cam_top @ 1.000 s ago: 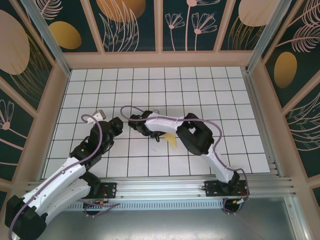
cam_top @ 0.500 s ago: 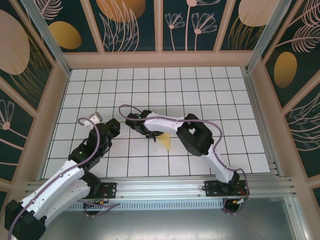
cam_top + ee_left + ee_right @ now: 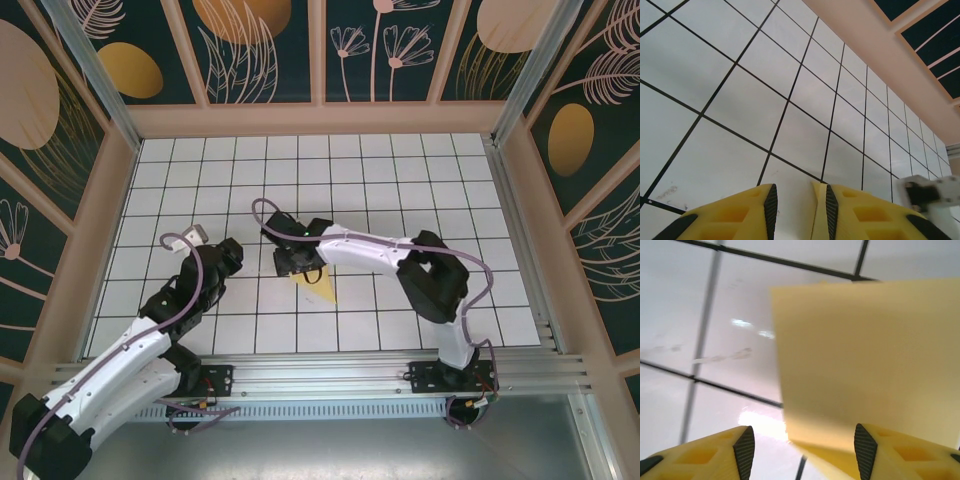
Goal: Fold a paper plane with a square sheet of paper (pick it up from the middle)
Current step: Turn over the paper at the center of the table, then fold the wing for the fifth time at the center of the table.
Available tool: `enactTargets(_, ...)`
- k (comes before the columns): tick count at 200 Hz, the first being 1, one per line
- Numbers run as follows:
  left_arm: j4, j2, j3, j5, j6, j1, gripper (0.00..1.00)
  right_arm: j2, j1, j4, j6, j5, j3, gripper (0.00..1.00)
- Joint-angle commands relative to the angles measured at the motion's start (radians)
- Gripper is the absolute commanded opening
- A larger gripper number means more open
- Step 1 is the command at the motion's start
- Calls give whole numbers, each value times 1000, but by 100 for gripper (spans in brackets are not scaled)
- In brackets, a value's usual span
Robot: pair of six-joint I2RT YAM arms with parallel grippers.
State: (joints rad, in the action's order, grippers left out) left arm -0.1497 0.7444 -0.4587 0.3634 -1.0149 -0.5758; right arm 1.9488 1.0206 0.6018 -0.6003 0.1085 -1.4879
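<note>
White grid-tiled table (image 3: 430, 190) with black lines, boxed in by pale wooden rails and dark wall panels (image 3: 260, 50) painted with leaves and flowers.

Near the middle of the tiles, a little toward the arm bases: folded yellow paper (image 3: 320, 287), a creased pointed piece lying on the table, narrow end toward the near edge, wider end tucked under the right gripper (image 3: 297, 268).

Right arm (image 3: 370, 250) stretched from its base at the near right across to the table's middle, wrist bent down over the paper. From the right wrist camera: right gripper (image 3: 800, 440) with fingers spread wide, clearly parted and clamping nothing. Yellow sheet (image 3: 865, 355) seen large just ahead, its near edge reaching in between the fingertips and close by the right-hand one; cannot tell whether touching it. Shadow along the sheet's lower edge.

Left arm (image 3: 150, 330) angled up from the near left corner, ending left of the paper and apart from it. From the left wrist camera: left gripper (image 3: 796, 210) hovering over bare tiles, jaws parted by a narrow gap, nothing between them.
</note>
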Motion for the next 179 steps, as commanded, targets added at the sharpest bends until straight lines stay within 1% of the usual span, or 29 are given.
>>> enactTargets(1,21,20,5,-25,8,5,33,-130,-24,-125,13,-90,73,59)
enactTargets(18,29,29,5,-37,10,5,33,-210,-50,-168,-6,-90,161,57)
enactTargets(20,30,30,5,-39,9,5,33,-217,-57,-176,-8,-110,173,57)
enactTargets(24,30,32,5,-40,9,6,33,-235,-68,-194,-10,-133,199,54)
enactTargets(33,32,35,6,-45,10,5,34,-275,-92,-241,-17,-185,263,42)
enactTargets(40,37,39,8,-49,10,5,34,-297,-108,-281,-21,-235,310,36)
enactTargets(51,41,47,8,-57,10,5,34,-319,-125,-329,-15,-301,368,24)
enactTargets(62,44,59,7,-67,9,5,33,-325,-133,-348,-12,-324,407,17)
enactTargets(74,49,72,10,-81,9,5,33,-324,-152,-369,-12,-356,443,15)
enactTargets(83,61,81,12,-96,11,6,33,-319,-170,-397,-11,-389,469,11)
enactTargets(91,75,91,14,-114,15,5,33,-315,-185,-416,-14,-403,488,9)
enactTargets(134,157,171,31,-247,27,5,35,-262,-246,-510,8,-507,557,8)
enactTargets(157,192,220,34,-301,24,5,34,-242,-280,-532,5,-507,581,7)
enactTargets(179,201,247,29,-317,25,6,34,-239,-308,-545,1,-494,598,7)
